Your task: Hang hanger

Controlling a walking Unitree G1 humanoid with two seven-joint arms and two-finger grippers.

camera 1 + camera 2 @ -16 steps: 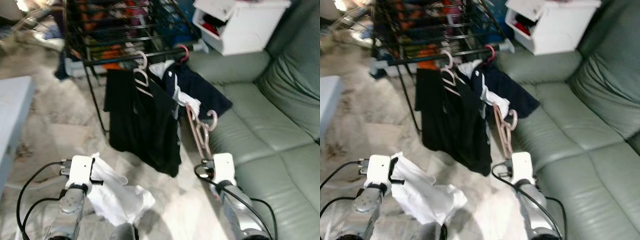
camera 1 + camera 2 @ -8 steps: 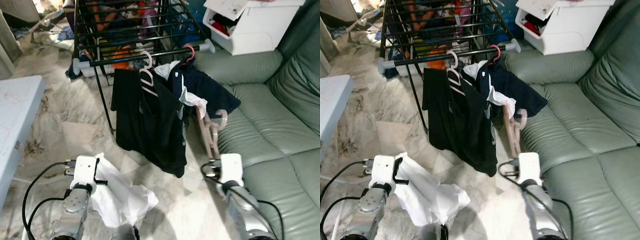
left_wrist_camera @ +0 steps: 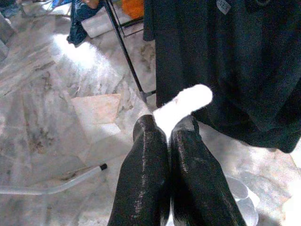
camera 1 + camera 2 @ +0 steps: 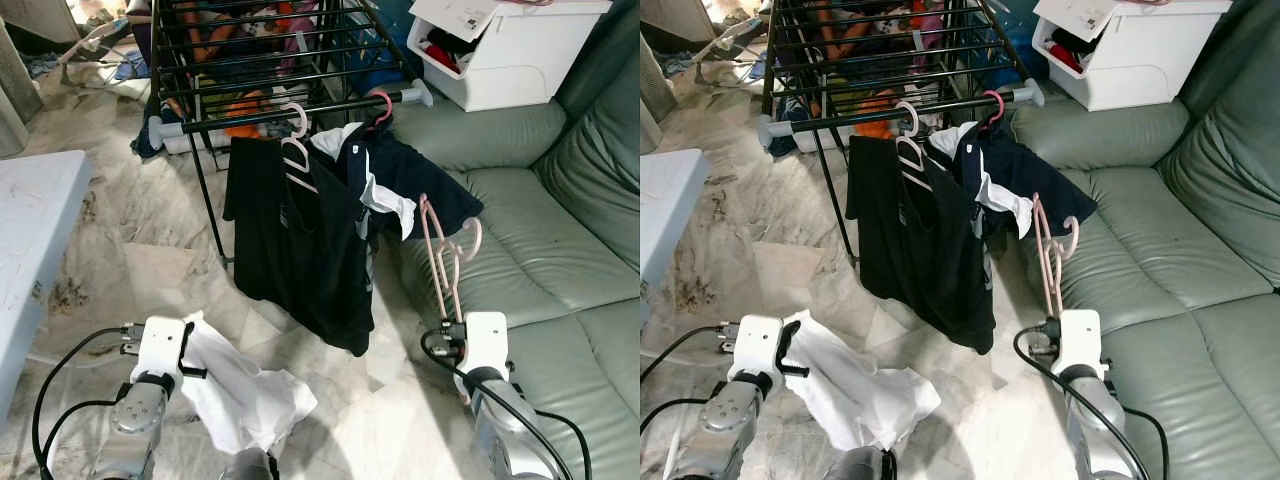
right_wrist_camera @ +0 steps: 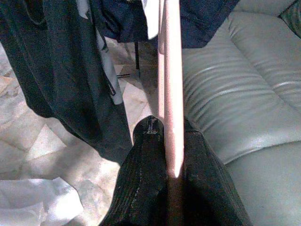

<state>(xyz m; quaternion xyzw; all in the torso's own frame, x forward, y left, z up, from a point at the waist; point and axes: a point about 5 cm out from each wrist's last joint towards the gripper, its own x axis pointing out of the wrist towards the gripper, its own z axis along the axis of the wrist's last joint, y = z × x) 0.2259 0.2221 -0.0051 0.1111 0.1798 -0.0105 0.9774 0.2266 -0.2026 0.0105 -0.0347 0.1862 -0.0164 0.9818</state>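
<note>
Since the earlier frame, the right gripper (image 5: 165, 134) has carried the pink hanger (image 4: 443, 258) further right of the drying rack (image 4: 270, 60), toward the sofa (image 4: 545, 240). Its fingers (image 5: 141, 179) are clamped on the hanger, held upright beside the rack's dark garments (image 4: 300, 240). Left gripper (image 3: 168, 127) fingers are closed on a white cloth (image 4: 245, 395) short of the rack.

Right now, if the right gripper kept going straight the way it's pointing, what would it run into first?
Probably the navy garment hanging from the drying rack. The right gripper, shut on the pink hanger, points forward and slightly down toward it beside the green sofa; depth is unclear.
</note>
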